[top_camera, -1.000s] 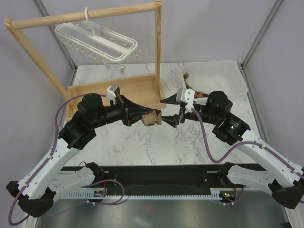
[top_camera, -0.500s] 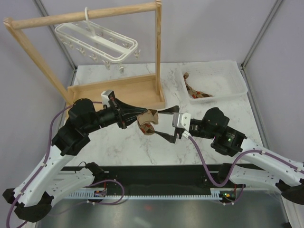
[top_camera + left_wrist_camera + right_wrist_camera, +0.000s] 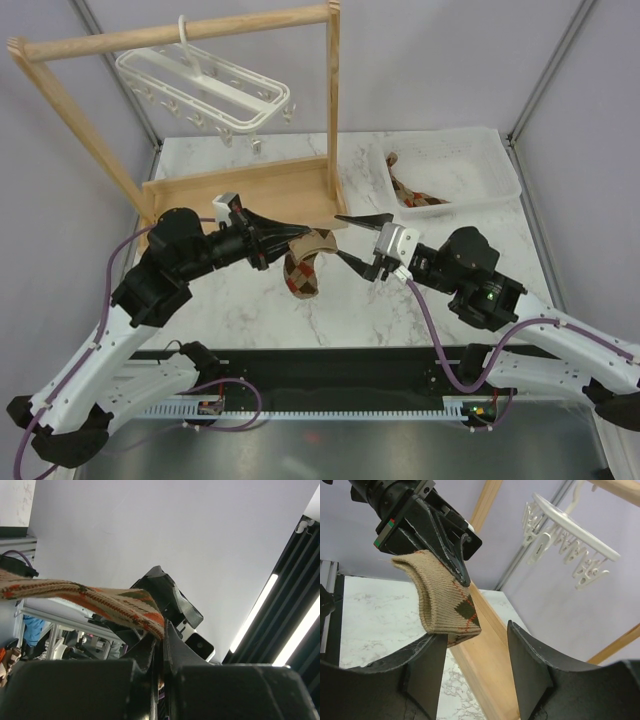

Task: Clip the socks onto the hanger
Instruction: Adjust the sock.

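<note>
Now | left pincer clamped on one sock, dangling over bench centre | right pincer jaws apart, just at sock's 3 o'clock | hanger at 11 o'clock | tip: right should pinch free side of cuff, then both lift toward a clip

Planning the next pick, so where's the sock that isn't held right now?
Top view: the loose sock lies in the white basket at far right, just right of the wooden rack and beyond the right tool.
</note>
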Robot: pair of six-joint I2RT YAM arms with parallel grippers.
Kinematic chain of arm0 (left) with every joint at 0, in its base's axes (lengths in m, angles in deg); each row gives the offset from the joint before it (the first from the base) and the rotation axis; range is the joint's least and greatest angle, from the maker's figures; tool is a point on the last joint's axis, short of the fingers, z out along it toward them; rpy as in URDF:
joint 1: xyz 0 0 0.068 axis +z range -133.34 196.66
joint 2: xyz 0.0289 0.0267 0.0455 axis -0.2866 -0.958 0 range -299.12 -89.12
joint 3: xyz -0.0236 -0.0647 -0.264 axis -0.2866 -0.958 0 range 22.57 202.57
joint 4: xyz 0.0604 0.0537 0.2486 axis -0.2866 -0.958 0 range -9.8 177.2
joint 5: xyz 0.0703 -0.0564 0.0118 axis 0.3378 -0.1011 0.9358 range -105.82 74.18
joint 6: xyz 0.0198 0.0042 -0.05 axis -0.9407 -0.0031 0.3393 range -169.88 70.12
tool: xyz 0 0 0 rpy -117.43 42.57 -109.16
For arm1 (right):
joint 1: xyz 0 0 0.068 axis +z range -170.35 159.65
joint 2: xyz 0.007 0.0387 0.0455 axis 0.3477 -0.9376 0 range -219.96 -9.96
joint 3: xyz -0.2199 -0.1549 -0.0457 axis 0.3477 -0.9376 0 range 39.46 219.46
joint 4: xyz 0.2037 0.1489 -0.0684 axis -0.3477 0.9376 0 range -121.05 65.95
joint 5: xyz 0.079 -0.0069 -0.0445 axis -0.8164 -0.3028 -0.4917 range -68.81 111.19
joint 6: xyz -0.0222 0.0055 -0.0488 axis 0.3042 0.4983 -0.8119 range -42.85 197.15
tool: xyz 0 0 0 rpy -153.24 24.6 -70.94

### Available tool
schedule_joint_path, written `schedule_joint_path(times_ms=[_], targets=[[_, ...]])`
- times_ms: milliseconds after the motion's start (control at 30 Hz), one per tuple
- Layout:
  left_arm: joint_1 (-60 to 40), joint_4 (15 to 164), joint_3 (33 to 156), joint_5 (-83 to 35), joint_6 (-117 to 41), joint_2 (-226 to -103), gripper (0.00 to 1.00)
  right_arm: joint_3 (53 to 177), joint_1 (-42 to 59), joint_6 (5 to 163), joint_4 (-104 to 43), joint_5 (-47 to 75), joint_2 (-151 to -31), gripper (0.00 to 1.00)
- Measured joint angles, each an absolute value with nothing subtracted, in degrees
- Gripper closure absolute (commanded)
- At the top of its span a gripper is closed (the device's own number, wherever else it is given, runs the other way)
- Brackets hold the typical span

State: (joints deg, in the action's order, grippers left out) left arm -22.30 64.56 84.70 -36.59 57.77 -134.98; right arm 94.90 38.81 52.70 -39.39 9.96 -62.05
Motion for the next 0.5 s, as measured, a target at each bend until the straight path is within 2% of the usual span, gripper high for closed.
schedule_joint_path(times_ms=[167,300,400,500], targets=[[-22.3,64.6,84.7,-35.8,58.4,-134.9,0.98,94.9,38.8,53.2,-41.1,10.0,-62.1,0.42],[-22.3,64.6,84.7,-35.7,58.9,-135.1,0.98,95.0,39.6,53.4,-41.9,9.0,-63.0,0.49],[-22.3,64.6,84.7,-35.5,59.2,-135.3,0.98,95.0,40.6,53.5,-42.2,8.8,-63.7,0.59],[-22.3,64.6,84.7,-35.4,59.4,-135.4,0.98,95.0,40.8,53.8,-42.6,8.6,-63.8,0.80]])
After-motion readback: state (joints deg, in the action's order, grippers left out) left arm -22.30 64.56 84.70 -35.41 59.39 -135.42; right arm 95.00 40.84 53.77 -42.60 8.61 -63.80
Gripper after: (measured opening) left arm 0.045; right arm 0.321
